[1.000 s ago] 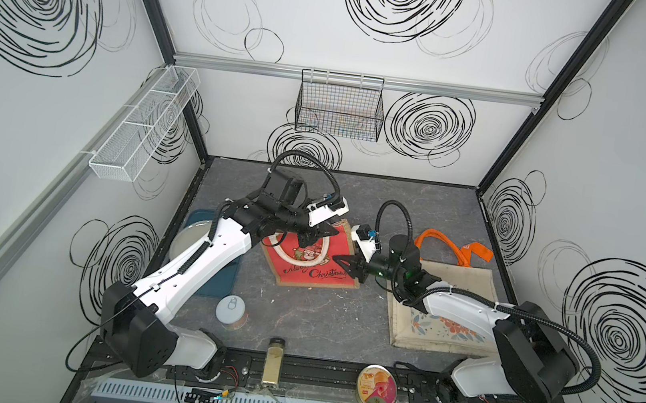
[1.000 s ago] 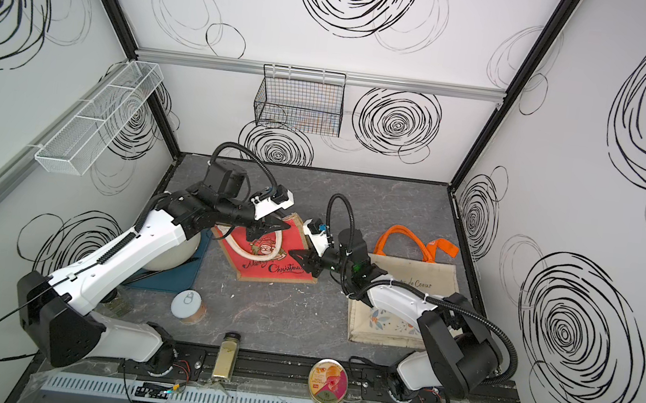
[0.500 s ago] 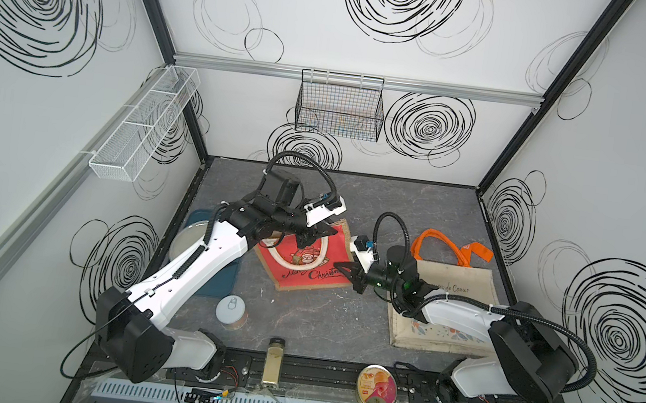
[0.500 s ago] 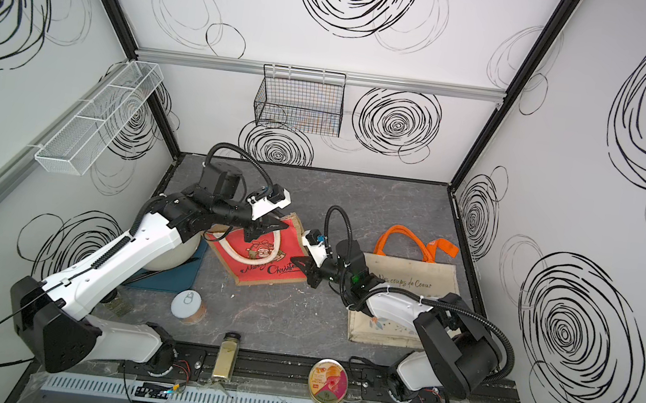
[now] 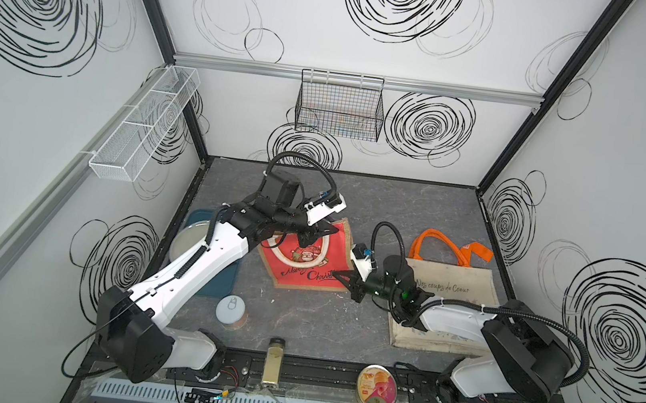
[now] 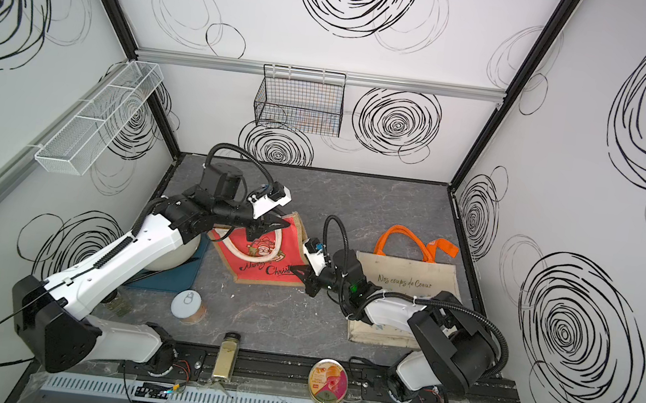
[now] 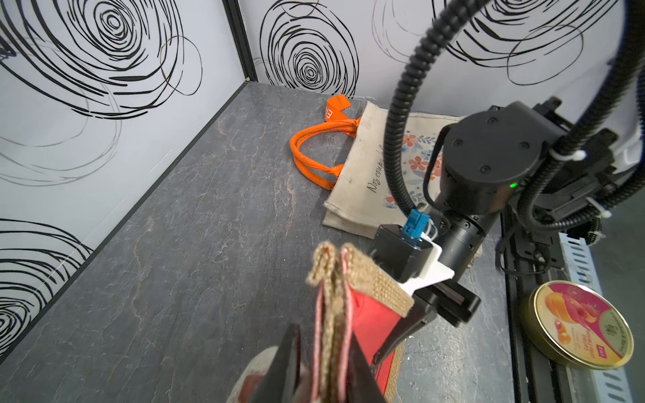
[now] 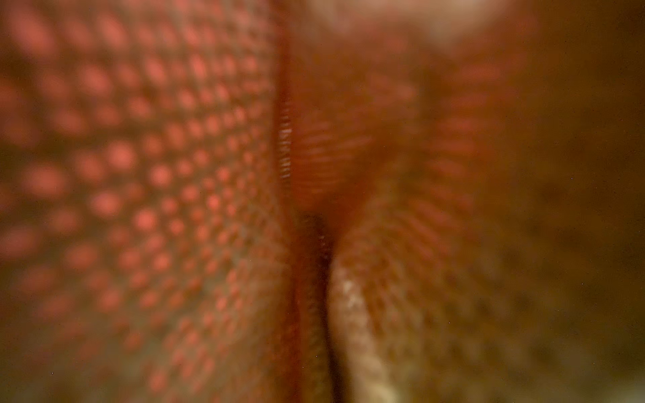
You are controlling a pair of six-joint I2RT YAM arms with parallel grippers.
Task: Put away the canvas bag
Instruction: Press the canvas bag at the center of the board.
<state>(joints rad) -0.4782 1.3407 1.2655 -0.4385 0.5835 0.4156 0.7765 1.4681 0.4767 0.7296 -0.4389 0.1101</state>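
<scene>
The canvas bag (image 5: 304, 269) (image 6: 263, 264) is red with a Christmas print and burlap edging, and stands tilted on the grey floor left of centre. My left gripper (image 5: 315, 233) (image 6: 268, 227) is shut on its raised top edge. The left wrist view shows that gripper (image 7: 324, 335) pinching the folded rim of the bag (image 7: 370, 314). My right gripper (image 5: 341, 279) (image 6: 298, 271) is shut on the bag's lower right edge, and its black finger (image 7: 401, 331) lies against the red side. The bag's blurred red weave (image 8: 157, 174) fills the right wrist view.
A beige tote with orange handles (image 5: 449, 287) lies flat under my right arm. Near the front are a pull-tab can (image 5: 230, 310), a spice jar (image 5: 273, 362) and a round candy tin (image 5: 377, 387). A blue tray (image 5: 218, 286) lies left. A black wire basket (image 5: 339, 106) hangs on the back wall.
My right gripper has moved forward along the bag's right edge and closed on it. The left gripper has kept its hold on the top edge.
</scene>
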